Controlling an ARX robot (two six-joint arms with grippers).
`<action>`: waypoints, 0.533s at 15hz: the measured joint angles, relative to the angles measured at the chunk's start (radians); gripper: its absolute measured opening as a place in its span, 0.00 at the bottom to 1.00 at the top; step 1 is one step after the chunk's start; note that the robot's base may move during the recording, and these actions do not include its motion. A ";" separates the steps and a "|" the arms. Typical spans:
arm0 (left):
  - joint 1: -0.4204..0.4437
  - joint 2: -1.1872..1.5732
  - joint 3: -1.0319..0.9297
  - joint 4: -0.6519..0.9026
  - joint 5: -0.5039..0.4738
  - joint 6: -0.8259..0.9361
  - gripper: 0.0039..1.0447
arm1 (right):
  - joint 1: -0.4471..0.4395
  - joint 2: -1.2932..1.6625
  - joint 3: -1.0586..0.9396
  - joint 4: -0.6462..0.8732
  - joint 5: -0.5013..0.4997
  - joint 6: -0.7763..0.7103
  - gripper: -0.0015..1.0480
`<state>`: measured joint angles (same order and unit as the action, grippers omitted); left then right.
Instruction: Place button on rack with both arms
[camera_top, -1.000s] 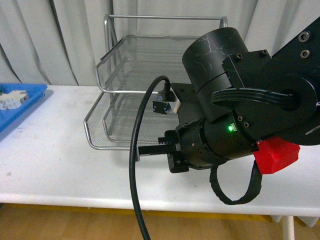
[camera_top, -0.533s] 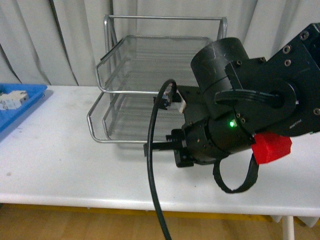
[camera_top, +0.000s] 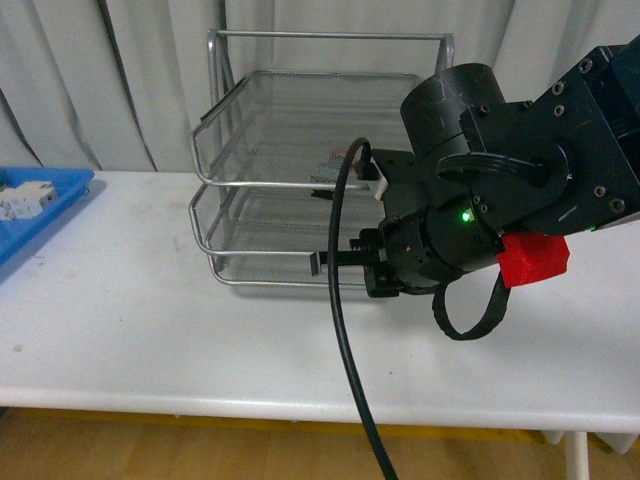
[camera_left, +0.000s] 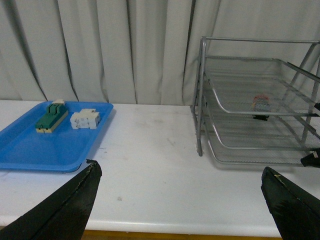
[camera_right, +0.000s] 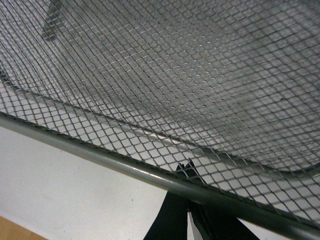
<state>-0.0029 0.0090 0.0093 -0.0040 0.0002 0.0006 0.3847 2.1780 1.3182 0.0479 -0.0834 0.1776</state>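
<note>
The left fingers are spread wide over the white table and hold nothing. The dark right fingers sit close together at the front rail of the rack; whether they clamp it I cannot tell. The button, blurred through the mesh, lies on the middle tier, with pale curtains behind and a blue tray carrying a green-topped block and a white block well apart on the table, while the right arm and its black cable cover part of the rack in the front view.

No legible text, labels, brands or numbers on any surface in the front or either wrist view.
</note>
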 joint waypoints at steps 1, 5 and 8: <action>0.000 0.000 0.000 0.000 0.000 0.000 0.94 | -0.014 0.005 0.024 0.005 0.000 -0.006 0.02; 0.000 0.000 0.000 0.000 0.000 0.000 0.94 | -0.036 0.038 0.079 0.005 0.006 -0.025 0.02; 0.000 0.000 0.000 0.000 0.000 0.000 0.94 | -0.050 0.048 0.082 0.007 0.011 -0.037 0.02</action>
<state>-0.0029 0.0090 0.0093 -0.0040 0.0002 0.0006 0.3351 2.2257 1.4006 0.0547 -0.0727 0.1402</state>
